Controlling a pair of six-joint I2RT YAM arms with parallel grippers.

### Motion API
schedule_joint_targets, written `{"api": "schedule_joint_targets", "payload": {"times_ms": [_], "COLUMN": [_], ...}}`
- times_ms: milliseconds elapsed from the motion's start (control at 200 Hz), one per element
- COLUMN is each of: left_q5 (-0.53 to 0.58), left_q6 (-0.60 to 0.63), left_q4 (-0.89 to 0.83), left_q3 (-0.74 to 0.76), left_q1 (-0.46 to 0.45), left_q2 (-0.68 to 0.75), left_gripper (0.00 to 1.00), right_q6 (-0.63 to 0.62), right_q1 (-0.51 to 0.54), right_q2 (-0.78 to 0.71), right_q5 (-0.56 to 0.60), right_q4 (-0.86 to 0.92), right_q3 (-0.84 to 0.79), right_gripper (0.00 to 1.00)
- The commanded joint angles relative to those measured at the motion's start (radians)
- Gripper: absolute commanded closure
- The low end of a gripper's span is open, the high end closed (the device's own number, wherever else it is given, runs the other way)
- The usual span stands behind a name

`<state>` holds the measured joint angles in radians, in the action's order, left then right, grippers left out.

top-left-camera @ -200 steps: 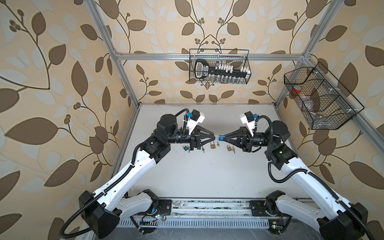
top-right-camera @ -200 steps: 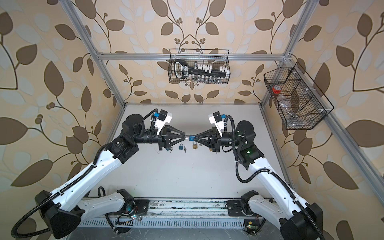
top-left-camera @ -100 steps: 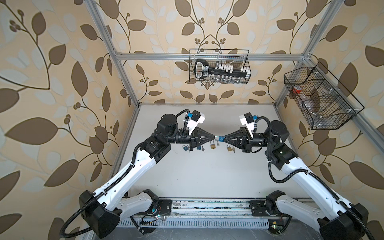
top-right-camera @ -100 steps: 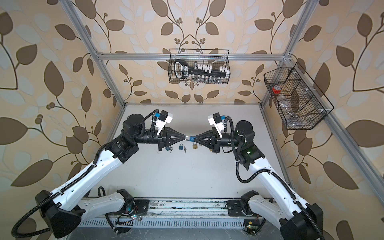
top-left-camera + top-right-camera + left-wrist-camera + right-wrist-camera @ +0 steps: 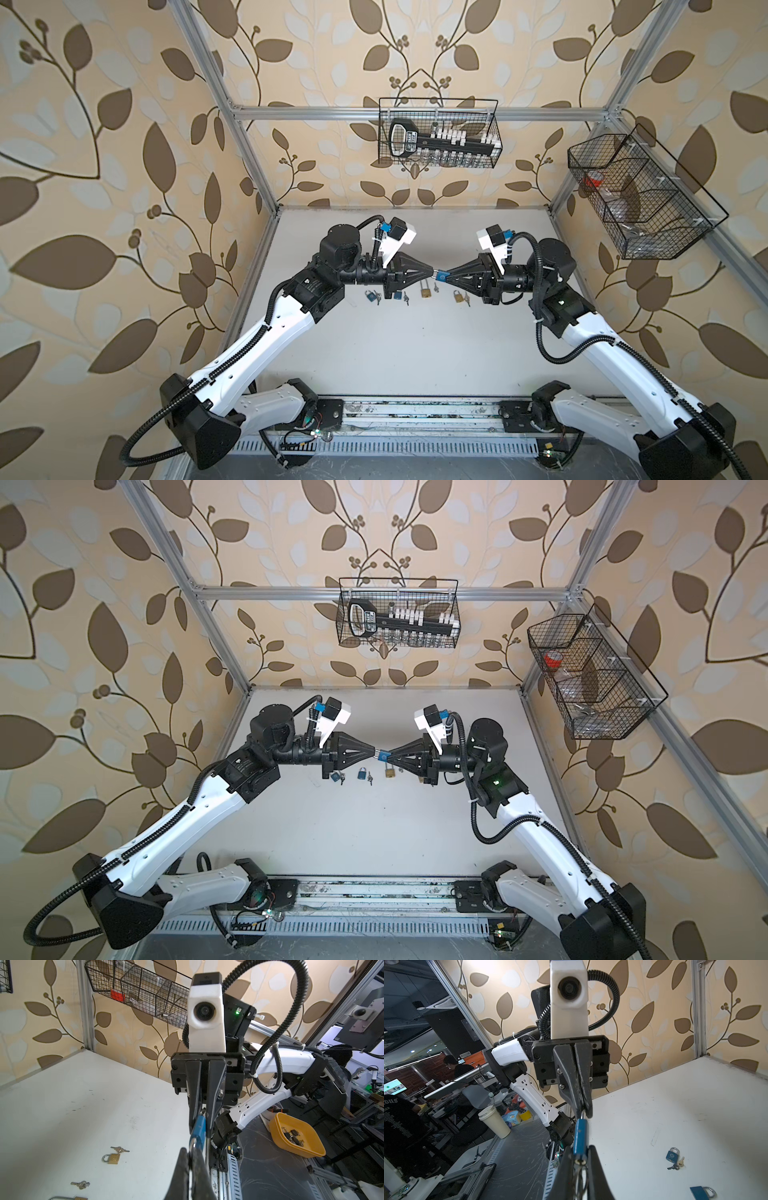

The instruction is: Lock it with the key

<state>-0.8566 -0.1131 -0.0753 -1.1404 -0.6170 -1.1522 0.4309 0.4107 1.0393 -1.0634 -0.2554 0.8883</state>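
Since a second ago the left gripper (image 5: 432, 273) has pinched its jaws tight on the silver shackle (image 5: 192, 1145) of the small blue metal padlock (image 5: 442, 274), which hangs in mid-air over the white tabletop (image 5: 415, 353), its body clamped as before in the narrow jaws of the right gripper (image 5: 448, 275). In both top views the lock is a mere blue speck between black tips, and the silver key (image 5: 203, 1111) shows only as a sliver between the right gripper's fingers (image 5: 215, 1088).
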Motion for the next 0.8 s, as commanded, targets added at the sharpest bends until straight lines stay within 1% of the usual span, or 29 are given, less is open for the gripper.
{"api": "schedule_joint_targets", "payload": {"times_ms": [0, 60, 115, 210, 290, 340, 380, 491, 666, 746, 796], "left_q5": [-0.045, -0.003, 0.030, 0.006, -0.035, -0.035, -0.035, -0.037, -0.086, -0.109, -0.109], "left_q6": [-0.021, -0.032, -0.065, -0.152, -0.201, -0.223, -0.254, -0.281, -0.314, -0.317, -0.317], "left_q4": [0.088, 0.102, 0.144, 0.223, 0.242, 0.269, 0.311, 0.357, 0.407, 0.408, 0.407], "left_q3": [0.017, 0.043, 0.070, 0.083, 0.057, 0.057, 0.067, 0.082, 0.104, 0.102, 0.101], "left_q1": [-0.101, -0.094, -0.067, 0.006, 0.035, 0.034, 0.034, 0.034, 0.034, 0.032, 0.031], "left_q2": [-0.051, -0.023, 0.010, 0.043, 0.040, 0.044, 0.049, 0.057, 0.050, 0.046, 0.046], "left_gripper": [1.00, 1.00, 1.00, 1.00, 0.67, 0.54, 0.48, 0.48, 0.48, 0.51, 0.56], "right_q6": [0.030, 0.019, -0.006, -0.034, -0.006, 0.020, 0.035, 0.051, 0.058, 0.070, 0.082], "right_q1": [0.065, 0.062, 0.060, 0.061, 0.061, 0.060, 0.060, 0.061, 0.060, 0.061, 0.061], "right_q2": [0.014, -0.003, -0.021, -0.039, -0.048, -0.054, -0.058, -0.069, -0.088, -0.094, -0.096], "right_q5": [0.044, 0.064, 0.085, 0.095, 0.080, 0.070, 0.063, 0.059, 0.096, 0.114, 0.120], "right_q4": [-0.124, -0.117, -0.090, -0.050, -0.085, -0.125, -0.150, -0.178, -0.200, -0.223, -0.247], "right_q3": [0.014, 0.010, 0.007, -0.004, -0.025, -0.039, -0.047, -0.058, -0.070, -0.078, -0.088], "right_gripper": [1.00, 1.00, 1.00, 1.00, 1.00, 1.00, 1.00, 1.00, 1.00, 1.00, 1.00]}}
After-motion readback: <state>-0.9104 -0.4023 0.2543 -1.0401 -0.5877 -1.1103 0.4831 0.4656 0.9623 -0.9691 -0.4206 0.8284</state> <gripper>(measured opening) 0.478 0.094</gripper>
